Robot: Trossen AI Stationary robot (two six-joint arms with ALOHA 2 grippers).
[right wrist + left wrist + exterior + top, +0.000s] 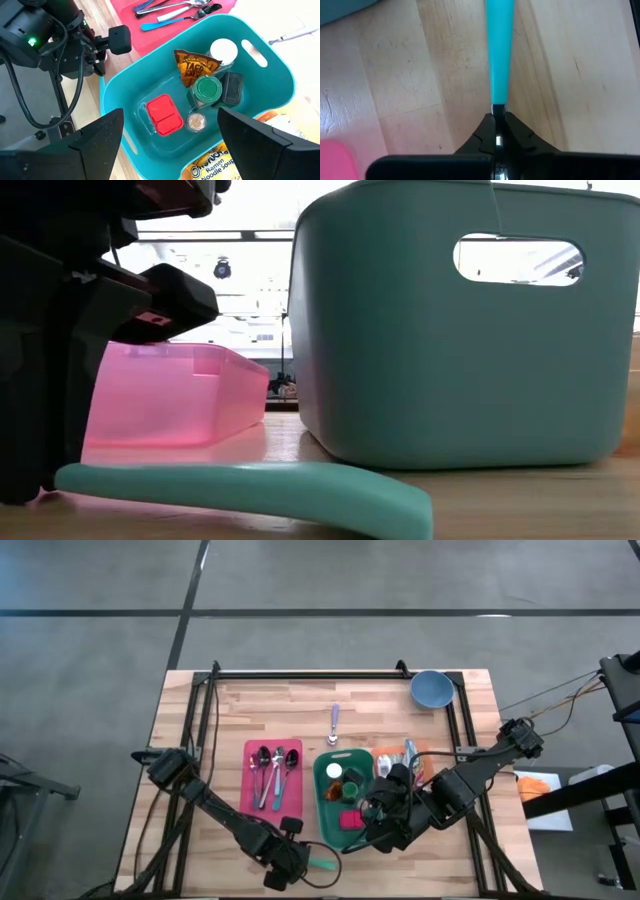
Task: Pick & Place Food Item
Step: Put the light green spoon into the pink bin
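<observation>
My left claw, clamped on a teal utensil handle lying on the bench near the teal bin, seems mid-pickup, lift likely next, while my right claw hangs spread above the bin's red food pack.

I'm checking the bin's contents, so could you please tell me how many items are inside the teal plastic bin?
6, from the right wrist view: red container, brown taco packet, green-lidded jar, white-lidded jar, black block, small clear-lidded jar. Others may be hidden underneath.
</observation>
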